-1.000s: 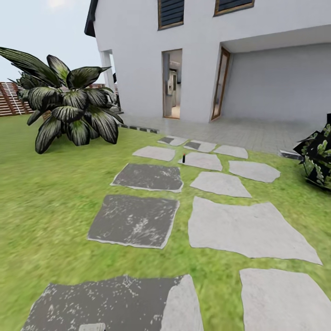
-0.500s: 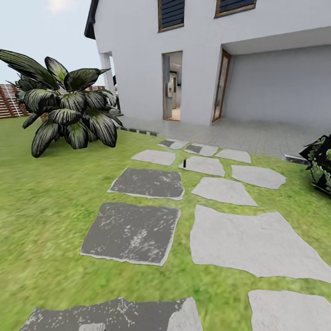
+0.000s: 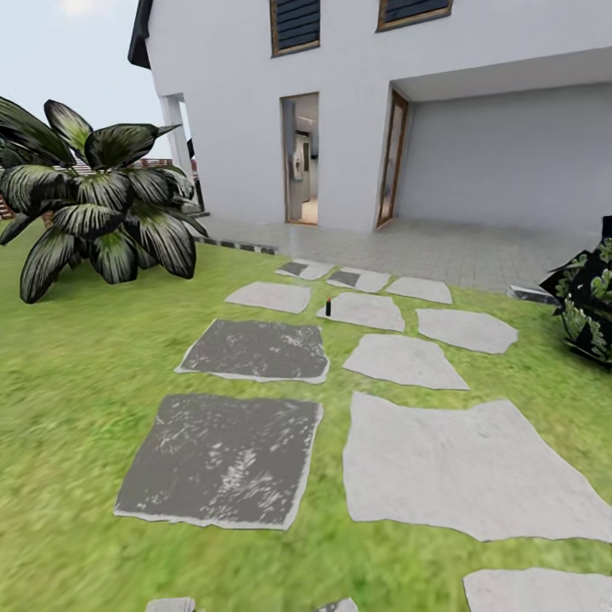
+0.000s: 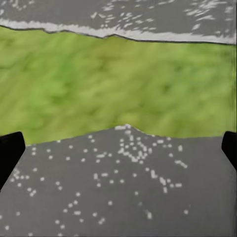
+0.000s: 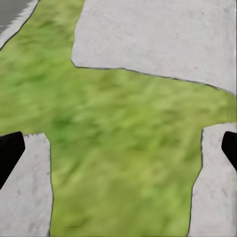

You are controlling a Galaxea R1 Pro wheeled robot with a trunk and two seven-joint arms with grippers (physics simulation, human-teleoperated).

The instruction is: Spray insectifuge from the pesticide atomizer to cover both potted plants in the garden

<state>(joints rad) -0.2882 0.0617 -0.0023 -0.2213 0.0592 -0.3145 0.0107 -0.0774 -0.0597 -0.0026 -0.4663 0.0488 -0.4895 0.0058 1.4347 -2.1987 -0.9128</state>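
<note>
A path of grey stepping stones (image 3: 463,463) crosses the lawn (image 3: 76,374) toward the white house (image 3: 382,102), and far along it a tiny dark upright object (image 3: 328,308), too small to identify, stands at the near left edge of a pale stone. A big dark-leaved shrub (image 3: 93,208) stands at far left and a dark leafy plant (image 3: 589,302) at the right edge. The left gripper (image 4: 118,153) and right gripper (image 5: 118,153) both hang wide open and empty, over dark stone and grass, and pale stone and grass.

No readable text, label, number or sign anywhere in these views.
</note>
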